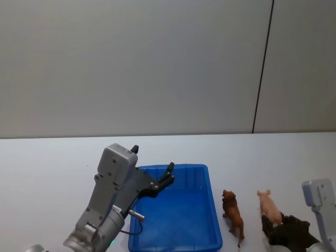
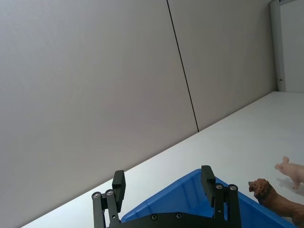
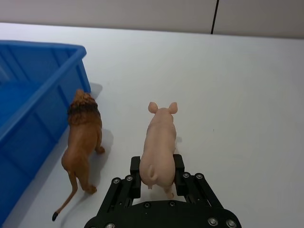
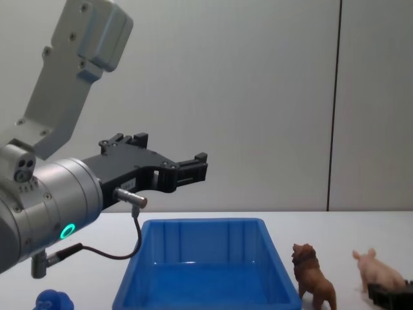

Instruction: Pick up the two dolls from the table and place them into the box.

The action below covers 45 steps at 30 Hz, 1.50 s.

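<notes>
Beside the bright blue plastic box (image 1: 212, 210), right gripper (image 3: 156, 173) clamps the pale pink plastic pig (image 3: 159, 137) for lifting; left gripper (image 2: 163, 176) hovers, spread.

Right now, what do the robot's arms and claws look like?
The left arm is silver-grey, with a boxy shell and a round wrist bearing a glowing green ring. A thin dark cable loops from a metal plug. The left gripper is black, with two flat fingers and silver screws. The right gripper is black with silver screws too, and the right arm is grey and boxy.
</notes>
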Each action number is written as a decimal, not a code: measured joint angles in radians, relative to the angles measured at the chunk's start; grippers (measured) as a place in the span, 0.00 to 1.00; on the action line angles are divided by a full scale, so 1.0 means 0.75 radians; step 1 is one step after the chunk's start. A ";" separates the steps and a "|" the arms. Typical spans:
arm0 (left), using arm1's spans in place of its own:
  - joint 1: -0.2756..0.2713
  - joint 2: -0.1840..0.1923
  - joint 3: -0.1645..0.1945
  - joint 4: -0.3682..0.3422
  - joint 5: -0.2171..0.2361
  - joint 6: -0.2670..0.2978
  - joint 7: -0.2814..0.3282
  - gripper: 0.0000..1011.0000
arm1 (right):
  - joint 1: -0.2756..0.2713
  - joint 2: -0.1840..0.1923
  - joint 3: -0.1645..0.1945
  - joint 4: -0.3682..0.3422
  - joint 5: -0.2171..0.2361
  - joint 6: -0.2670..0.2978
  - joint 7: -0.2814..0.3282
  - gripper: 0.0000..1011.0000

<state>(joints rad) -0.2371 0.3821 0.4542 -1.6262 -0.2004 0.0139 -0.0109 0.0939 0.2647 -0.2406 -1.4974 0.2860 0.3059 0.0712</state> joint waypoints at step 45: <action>0.000 0.000 0.000 0.000 0.000 0.000 0.000 0.99 | 0.204 -0.185 -0.160 -0.099 -0.166 0.115 0.428 0.69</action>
<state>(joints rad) -0.2371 0.3821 0.4542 -1.6262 -0.2004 0.0139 -0.0109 0.2472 0.1256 -0.3604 -1.5719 0.1614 0.3919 0.3924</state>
